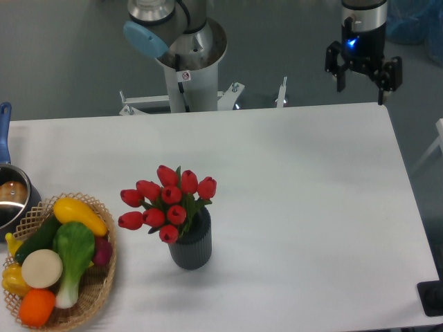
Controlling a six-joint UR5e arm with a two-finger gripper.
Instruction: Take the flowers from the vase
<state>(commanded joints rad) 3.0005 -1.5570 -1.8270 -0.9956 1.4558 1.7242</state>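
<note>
The flowers (167,202), a bunch of red tulip buds with green leaves, stand in the vase (191,247), a small dark grey ribbed cylinder near the table's front middle. The stems are hidden inside the vase. My gripper (361,77) hangs high over the table's far right edge, far from the bunch. Its two black fingers are spread apart with nothing between them, so it is open.
A wicker basket (100,283) of colourful vegetables sits at the front left. A metal pot (11,200) with a blue handle is at the left edge. The arm's base column (188,66) stands behind the white table (311,207).
</note>
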